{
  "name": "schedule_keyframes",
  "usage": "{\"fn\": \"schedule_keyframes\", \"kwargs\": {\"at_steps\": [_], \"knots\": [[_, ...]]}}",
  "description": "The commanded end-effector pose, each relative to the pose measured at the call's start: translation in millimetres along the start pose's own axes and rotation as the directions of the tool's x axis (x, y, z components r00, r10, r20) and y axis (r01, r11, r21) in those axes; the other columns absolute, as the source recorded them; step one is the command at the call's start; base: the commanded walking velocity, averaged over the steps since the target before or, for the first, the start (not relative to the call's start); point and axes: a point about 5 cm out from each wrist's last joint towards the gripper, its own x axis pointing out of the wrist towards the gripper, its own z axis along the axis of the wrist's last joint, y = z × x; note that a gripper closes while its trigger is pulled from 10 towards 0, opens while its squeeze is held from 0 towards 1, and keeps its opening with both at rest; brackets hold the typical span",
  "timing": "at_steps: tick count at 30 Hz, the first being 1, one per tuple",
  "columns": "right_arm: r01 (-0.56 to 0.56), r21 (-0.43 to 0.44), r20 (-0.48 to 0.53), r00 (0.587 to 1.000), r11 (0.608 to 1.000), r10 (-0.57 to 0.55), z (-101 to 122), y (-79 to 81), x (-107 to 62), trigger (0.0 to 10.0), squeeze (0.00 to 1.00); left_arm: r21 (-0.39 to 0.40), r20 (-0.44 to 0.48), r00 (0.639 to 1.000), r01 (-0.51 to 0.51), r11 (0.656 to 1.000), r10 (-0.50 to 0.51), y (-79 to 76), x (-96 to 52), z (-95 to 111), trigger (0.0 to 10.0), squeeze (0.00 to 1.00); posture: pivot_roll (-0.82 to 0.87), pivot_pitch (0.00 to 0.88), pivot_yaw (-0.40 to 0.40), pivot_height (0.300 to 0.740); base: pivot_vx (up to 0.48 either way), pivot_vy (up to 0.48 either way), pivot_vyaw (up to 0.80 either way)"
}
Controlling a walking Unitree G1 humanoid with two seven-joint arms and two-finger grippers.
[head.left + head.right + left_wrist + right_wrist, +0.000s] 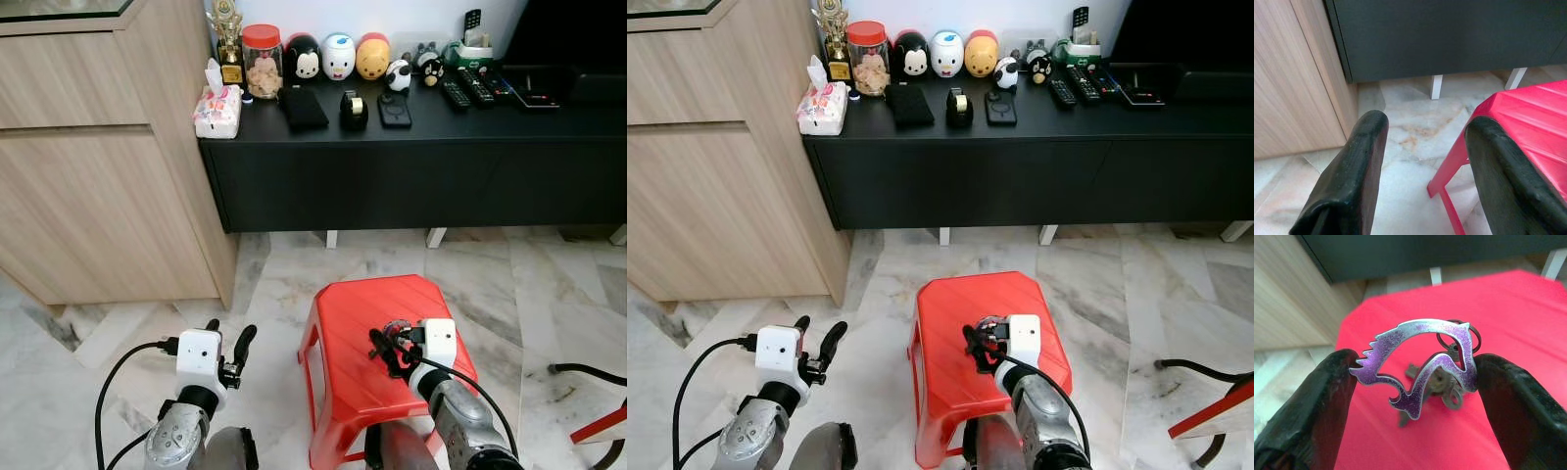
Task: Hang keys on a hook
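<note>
Spreading across the whole near ground, a pale marble floor (549, 294) with grey and rust veining. Far side: long black cabinet (411, 166) on short white legs, running left to right. At far left a light wood cupboard (88, 147) stands against the black cabinet's end.

Cabinet top, left to right: tissue pack (217, 106), gold trophy (228, 39), red-lidded jar (262, 59), a row of round character figures (338, 56), a black pouch (303, 107), tape dispenser (354, 110), then remote controls (466, 90) toward the right.

Near centre: red plastic stool (362, 313), ribbed top, standing on the marble.

Right gripper (389, 343) low over the stool's seat, fingers (1322, 401) clamped on the keys (1440, 382) by a flat purple-and-silver fob (1418, 362) (a curved animal outline with a jagged edge). Fob is pinched edge to edge between the two pads; ring and dark keys dangle behind it, just above the red seat, contact with it unclear.

Left gripper (227, 343) at near left, beside the stool over bare floor, fingers spread apart, holding nothing.

Black tubular legs of a red-edged chair or stool on the floor at far right.
</note>
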Motion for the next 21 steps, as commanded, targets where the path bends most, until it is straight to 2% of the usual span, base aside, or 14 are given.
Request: {"fn": "schedule_keyframes", "kwargs": {"at_steps": [1, 6, 8, 10, 16, 17, 18, 21], "knots": [[0.007, 0.016, 0.053, 0.999, 1.000, -0.008, 3.7, -3.8, -3.2, 0.0, 0.00, 0.008, -0.011, 1.000, -0.001, 1.000, 0.001, 0.1, -0.3, -3.4, 10.0, 0.00, 0.07, 0.103, -0.041, 0.624, 0.000, 0.000, 0.00], [0.001, 0.020, 0.091, 0.996, 1.000, -0.003, 7.6, -4.6, -4.9, 0.0, 0.00, 0.009, -0.008, 1.000, -0.001, 1.000, 0.001, 0.6, 4.0, -2.7, 10.0, 0.00, 0.06, 0.091, -0.039, 0.624, 0.000, 0.000, 0.00], [-0.061, -0.017, 0.098, 0.993, 0.998, 0.062, 7.8, 1.0, -6.0, 0.0, 0.00, 0.008, -0.006, 1.000, 0.001, 1.000, -0.001, 0.6, 6.5, -2.6, 10.0, 0.00, 0.06, 0.078, -0.040, 0.624, 0.000, 0.000, 0.00], [-0.075, -0.022, 0.106, 0.991, 0.997, 0.077, 8.6, 2.5, -6.4, 0.0, 0.00, 0.008, -0.004, 1.000, 0.002, 1.000, -0.002, 0.5, 7.1, -2.2, 10.0, 0.00, 0.06, 0.076, -0.040, 0.624, 0.000, 0.000, 0.00], [-0.089, -0.022, 0.198, 0.976, 0.996, 0.092, 27.8, 0.8, -9.0, 0.0, 0.00, 0.000, 0.006, 1.000, 0.005, 1.000, -0.005, -1.0, 12.7, -1.4, 10.0, 0.00, 0.04, 0.053, -0.043, 0.624, 0.000, 0.000, 0.00], [-0.094, -0.027, 0.211, 0.973, 0.995, 0.097, 30.3, 1.7, -10.3, 0.8, 0.00, -0.004, 0.006, 1.000, 0.006, 1.000, -0.006, -1.9, 13.3, -2.4, 10.0, 0.00, 0.04, 0.049, -0.044, 0.624, 0.000, 0.000, 0.00], [-0.091, -0.032, 0.213, 0.972, 0.995, 0.096, 31.0, 1.8, -10.8, 10.0, 0.00, -0.005, 0.006, 1.000, 0.006, 1.000, -0.006, -2.2, 13.7, -2.8, 10.0, 0.00, 0.04, 0.046, -0.044, 0.624, 0.000, 0.000, 0.00], [-0.079, -0.023, 0.227, 0.970, 0.997, 0.082, 31.8, 0.2, -12.5, 10.0, 0.00, -0.009, 0.005, 1.000, 0.008, 1.000, -0.008, -3.1, 15.5, -3.7, 10.0, 0.00, 0.04, 0.040, -0.046, 0.624, 0.000, 0.000, 0.00]]}}
